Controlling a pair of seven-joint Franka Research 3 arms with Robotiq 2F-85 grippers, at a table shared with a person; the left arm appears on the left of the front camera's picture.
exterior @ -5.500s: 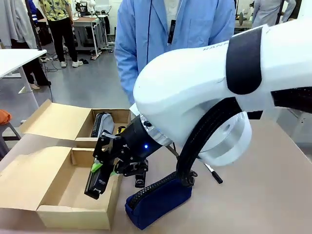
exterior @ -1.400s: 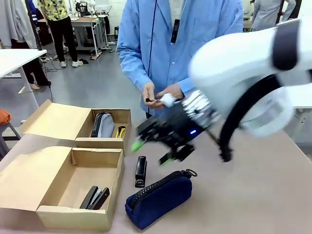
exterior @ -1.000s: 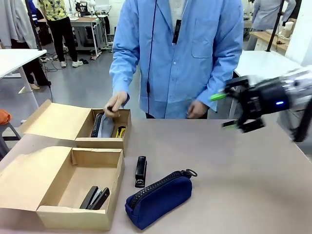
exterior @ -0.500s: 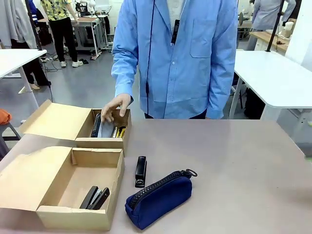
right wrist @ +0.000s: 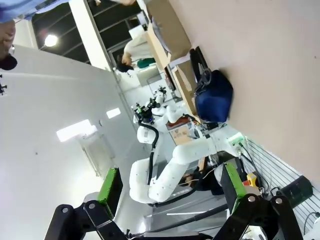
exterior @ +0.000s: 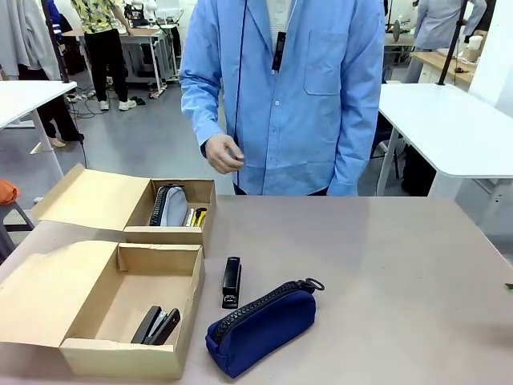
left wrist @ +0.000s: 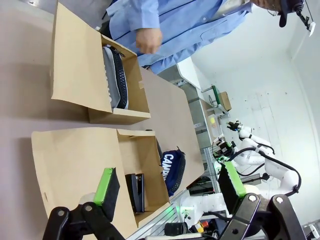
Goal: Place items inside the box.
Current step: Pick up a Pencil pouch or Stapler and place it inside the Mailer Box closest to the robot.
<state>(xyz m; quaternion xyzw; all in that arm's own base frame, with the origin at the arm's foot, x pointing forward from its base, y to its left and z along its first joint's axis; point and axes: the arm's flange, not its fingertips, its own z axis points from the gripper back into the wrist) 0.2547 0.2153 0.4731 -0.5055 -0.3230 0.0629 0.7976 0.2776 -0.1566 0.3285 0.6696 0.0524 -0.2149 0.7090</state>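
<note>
Near edge of the surface (exterior: 385,265): I see the navy blue pouch (exterior: 260,327) lying slantwise outside both boxes, just right of the near box (exterior: 120,358). It has a black zip along the top and a ring pull at its far right end. White print shows on its side in the left wrist view.
Beside it: a black stapler (exterior: 232,281) lies flat between the pouch and the near box.
Near box: open, flap spread to the left, with a second black stapler (exterior: 157,325) in its front right corner.
Far box (exterior: 164,235): open, holding a grey pouch (exterior: 171,207) and a yellow-black knife (exterior: 199,216) at its right side.
Person: standing at the far side, one hand (exterior: 224,152) raised at the waist.
Left gripper (left wrist: 167,175): fingers spread wide, nothing between them.
Right gripper (right wrist: 170,174): fingers spread wide, holding nothing, well apart from the pouch.
</note>
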